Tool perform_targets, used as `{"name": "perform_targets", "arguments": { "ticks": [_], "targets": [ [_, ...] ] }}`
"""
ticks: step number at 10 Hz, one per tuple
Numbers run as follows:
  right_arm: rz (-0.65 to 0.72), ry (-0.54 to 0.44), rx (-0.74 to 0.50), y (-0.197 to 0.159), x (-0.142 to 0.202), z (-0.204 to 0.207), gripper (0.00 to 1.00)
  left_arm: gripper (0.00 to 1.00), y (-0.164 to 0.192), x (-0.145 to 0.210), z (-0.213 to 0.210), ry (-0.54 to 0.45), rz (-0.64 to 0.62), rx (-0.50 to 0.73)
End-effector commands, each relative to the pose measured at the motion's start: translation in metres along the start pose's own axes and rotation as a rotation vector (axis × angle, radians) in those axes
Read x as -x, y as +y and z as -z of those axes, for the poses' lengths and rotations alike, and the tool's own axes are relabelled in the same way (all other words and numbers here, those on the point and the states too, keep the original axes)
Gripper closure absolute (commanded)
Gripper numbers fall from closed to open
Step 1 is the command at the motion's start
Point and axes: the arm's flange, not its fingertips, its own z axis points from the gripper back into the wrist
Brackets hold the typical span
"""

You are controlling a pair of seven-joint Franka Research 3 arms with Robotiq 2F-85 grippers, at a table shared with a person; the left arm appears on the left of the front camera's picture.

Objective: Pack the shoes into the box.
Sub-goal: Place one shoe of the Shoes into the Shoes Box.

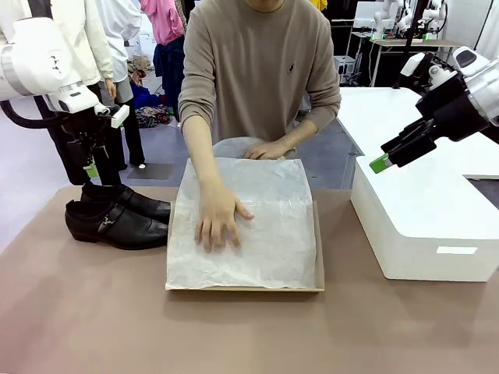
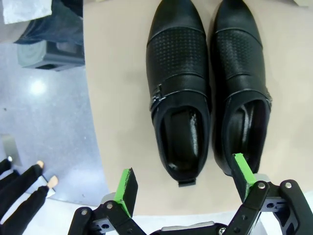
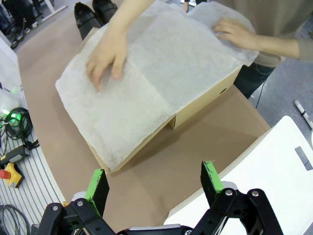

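Two shiny black shoes (image 1: 117, 216) lie side by side at the table's left, toes pointing right. From above, the shoes (image 2: 183, 88) sit just ahead of my open left gripper (image 2: 186, 182), which hovers over their heel ends. The brown box (image 1: 316, 257) rests in the middle, covered by white tissue paper (image 1: 261, 226). A person's hand (image 1: 218, 218) presses the paper flat; the other hand (image 1: 269, 149) holds its far edge. My right gripper (image 1: 386, 160) hangs open and empty above the white box. In the right wrist view the box (image 3: 205, 100) lies ahead of the open right gripper (image 3: 154, 183).
A large white rounded box (image 1: 421, 222) stands at the table's right. The person stands at the far side, leaning over the cardboard box. The table's left edge (image 2: 95, 122) runs close beside the shoes, with floor beyond. Bare brown tabletop (image 1: 234, 335) stretches along the near side.
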Motion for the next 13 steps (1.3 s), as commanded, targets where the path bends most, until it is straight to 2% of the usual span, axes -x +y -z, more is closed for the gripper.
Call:
{"name": "perform_targets", "arguments": {
  "ticks": [1, 8, 13],
  "targets": [
    [-0.008, -0.024, -0.015, -0.003, -0.001, 0.001, 0.0, 0.0, 0.02, -0.002, 0.002, 0.028, -0.027, 0.011],
    [-0.008, -0.024, -0.015, -0.003, -0.001, 0.001, 0.0, 0.0, 0.038, -0.002, 0.044, 0.054, -0.064, 0.104],
    [-0.008, -0.024, -0.015, -0.003, -0.001, 0.001, 0.0, 0.0, 0.057, 0.006, 0.061, 0.088, -0.056, 0.124]
  ]
}}
